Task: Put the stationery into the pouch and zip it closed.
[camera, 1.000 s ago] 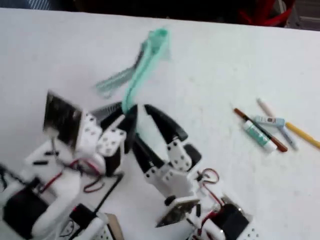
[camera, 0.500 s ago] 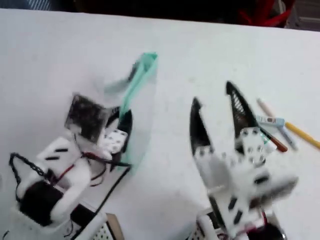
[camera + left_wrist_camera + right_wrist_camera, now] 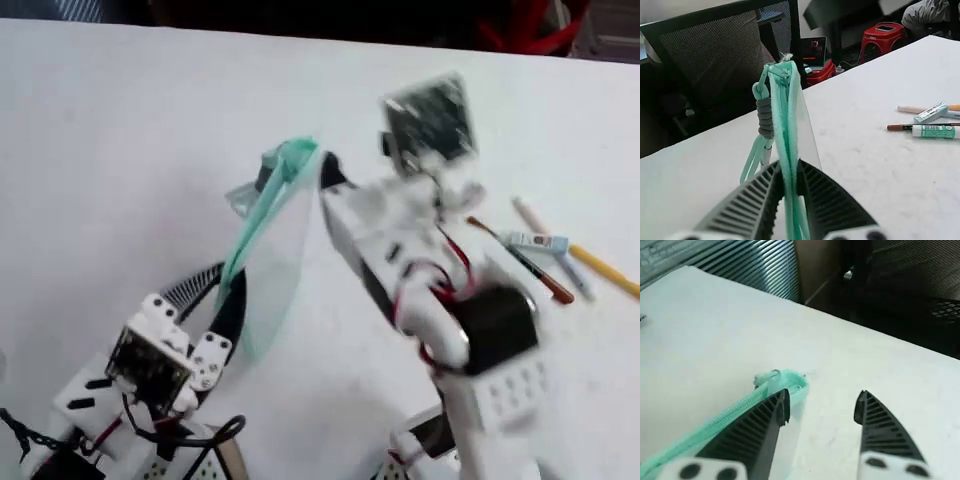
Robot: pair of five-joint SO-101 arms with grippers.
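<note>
A clear pouch (image 3: 272, 250) with a mint-green zipper stands on edge on the white table. My left gripper (image 3: 218, 296) is shut on its near end, the zipper strip (image 3: 785, 115) pinched between the ribbed fingers (image 3: 755, 200). The zipper pull and its green cord hang at the pouch's far end (image 3: 782, 381). My right gripper (image 3: 822, 407) is open at that far end, one finger right beside the zipper, the other over bare table. In the high view the right gripper (image 3: 330, 178) sits against the pouch's far tip. The stationery (image 3: 540, 255) lies loose to the right: pens, a pencil and a white-teal tube (image 3: 935, 131).
The right arm's body (image 3: 470, 330) stretches from the near right edge across the table, between the pouch and the stationery. Bare white table (image 3: 120, 150) spreads to the left and behind the pouch. A chair and red stools stand beyond the table's far edge.
The right arm swung from near the stationery over to the pouch's far end, gripper still open. The left arm drew back toward the near edge, keeping hold of the pouch, which shifted with it.
</note>
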